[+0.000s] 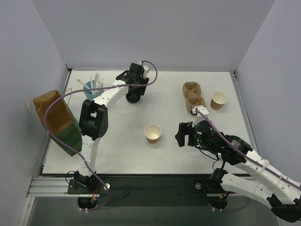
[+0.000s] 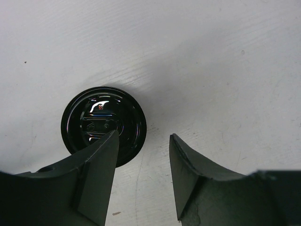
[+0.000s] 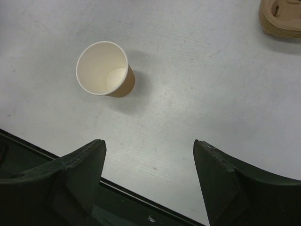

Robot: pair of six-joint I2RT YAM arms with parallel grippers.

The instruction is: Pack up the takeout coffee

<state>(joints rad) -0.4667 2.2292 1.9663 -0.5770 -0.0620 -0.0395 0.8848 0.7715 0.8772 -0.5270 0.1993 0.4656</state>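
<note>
Both claws spread and holding nothing; the cup stands uncovered near mid-table, with its lid lying apart from it.

My left claw (image 2: 143, 136) hangs over the far table at about 12 o'clock, jaws moderately apart. One finger (image 2: 101, 155) overlaps the rim of the lid (image 2: 101, 117) in the wrist view, and I cannot tell whether they touch. The lid is a round, glossy black plastic disc with ringed ridges, lying on the white, faintly grained table (image 2: 235, 56). My right claw (image 3: 149, 143) is spread wide, with the cup (image 3: 106, 70) at its 10 o'clock, well clear of it. The cup is tapered tan paper, cream inside, upright with its long axis vertical and its mouth up. A brown pulp carrier (image 1: 194, 96) and a second cup (image 1: 218, 100) sit at 2 o'clock.
</note>
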